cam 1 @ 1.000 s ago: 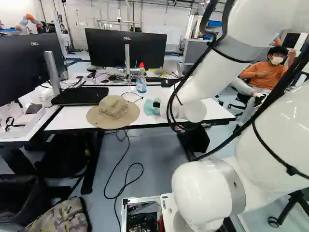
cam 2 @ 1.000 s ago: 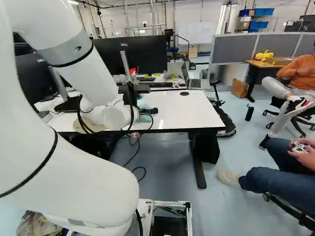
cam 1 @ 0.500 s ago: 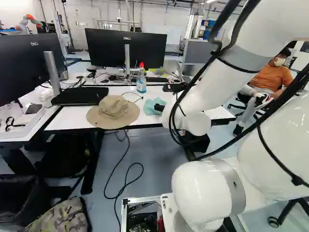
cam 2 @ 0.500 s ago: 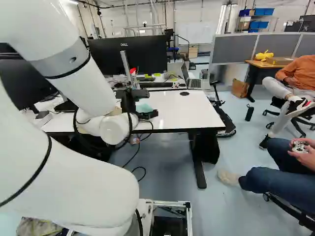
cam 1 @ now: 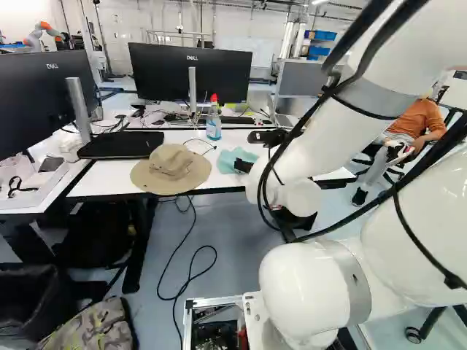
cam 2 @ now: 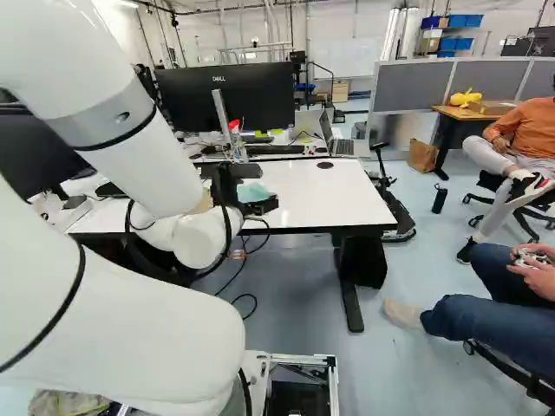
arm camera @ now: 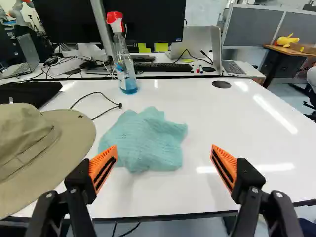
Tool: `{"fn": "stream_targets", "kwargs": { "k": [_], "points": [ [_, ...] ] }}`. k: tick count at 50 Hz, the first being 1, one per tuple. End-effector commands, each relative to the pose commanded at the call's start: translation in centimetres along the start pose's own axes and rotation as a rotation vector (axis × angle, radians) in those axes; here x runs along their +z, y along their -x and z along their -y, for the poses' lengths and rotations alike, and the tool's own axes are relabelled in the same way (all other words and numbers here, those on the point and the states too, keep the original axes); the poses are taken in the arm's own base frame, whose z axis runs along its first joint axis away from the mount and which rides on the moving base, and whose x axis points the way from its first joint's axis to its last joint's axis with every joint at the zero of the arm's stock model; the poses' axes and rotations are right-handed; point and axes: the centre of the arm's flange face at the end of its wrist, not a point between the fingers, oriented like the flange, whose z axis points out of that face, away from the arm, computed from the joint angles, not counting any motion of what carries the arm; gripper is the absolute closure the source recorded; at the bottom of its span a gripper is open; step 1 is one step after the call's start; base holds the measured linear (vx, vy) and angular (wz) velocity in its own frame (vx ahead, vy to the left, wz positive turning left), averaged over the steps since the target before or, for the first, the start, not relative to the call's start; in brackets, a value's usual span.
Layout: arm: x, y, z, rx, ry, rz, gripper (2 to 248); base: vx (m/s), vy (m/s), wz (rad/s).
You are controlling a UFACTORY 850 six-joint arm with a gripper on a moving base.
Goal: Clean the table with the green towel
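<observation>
In the right base view my gripper (cam 2: pixel 258 204) hangs at the table's near edge, in front of the green towel (cam 2: pixel 253 191). The wrist view has the gripper (arm camera: pixel 164 154) with its orange-padded fingers wide apart and nothing gripped. Ahead of them, nearer to one finger, the pale green towel (arm camera: pixel 145 140) lies crumpled on the white table (arm camera: pixel 222 126). In the left base view a dark part of the gripper overlaps the towel (cam 1: pixel 233 158); contact cannot be told.
A tan brimmed hat (arm camera: pixel 34 138) lies beside the towel. Behind it stand a spray bottle (arm camera: pixel 126 66) with a red top and a cable (arm camera: pixel 101 94). Monitors (cam 1: pixel 191 73) and a laptop (cam 2: pixel 338 143) are farther back. Another robot (cam 1: pixel 42 35) stands far off.
The arm has shifted back toward the base and to the right in the left base view, uncovering more of the towel. Towel, hat and base have stayed put. The fingers remain open.
</observation>
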Motion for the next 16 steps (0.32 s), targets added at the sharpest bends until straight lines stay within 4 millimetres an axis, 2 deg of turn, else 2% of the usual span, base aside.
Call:
{"fn": "stream_targets", "kwargs": {
  "k": [16],
  "points": [
    [-0.12,0.10,-0.01,0.000,0.000,-0.004,3,0.000,0.000,0.000]
  ]
}}
